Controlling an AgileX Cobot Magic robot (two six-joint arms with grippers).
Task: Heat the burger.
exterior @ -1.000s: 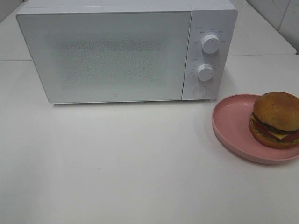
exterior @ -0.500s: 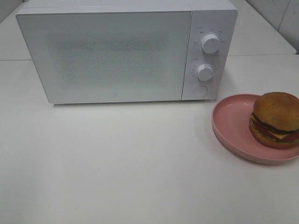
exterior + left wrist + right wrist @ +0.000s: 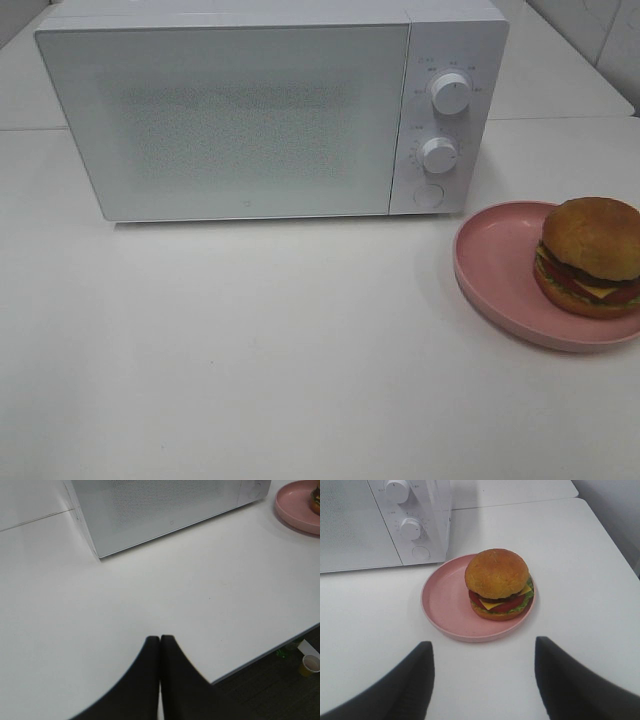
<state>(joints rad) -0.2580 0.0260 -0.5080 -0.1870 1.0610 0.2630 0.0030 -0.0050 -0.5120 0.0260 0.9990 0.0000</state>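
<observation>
The burger (image 3: 591,256) with its golden-brown bun, cheese, tomato and lettuce sits on the right part of a round pink plate (image 3: 500,265) at the table's right edge; the right wrist view shows it too (image 3: 497,584). A white microwave (image 3: 270,105) stands behind, door shut. My right gripper (image 3: 482,657) is open and empty, short of the plate (image 3: 445,605). My left gripper (image 3: 160,640) is shut and empty over bare table, short of the microwave (image 3: 160,505). Neither gripper shows in the exterior high view.
The microwave has two knobs (image 3: 448,92) and a round button (image 3: 428,195) on its right panel. The white table (image 3: 250,350) spreads in front. Its near edge (image 3: 265,652) shows in the left wrist view, with a cup (image 3: 310,664) on the floor below.
</observation>
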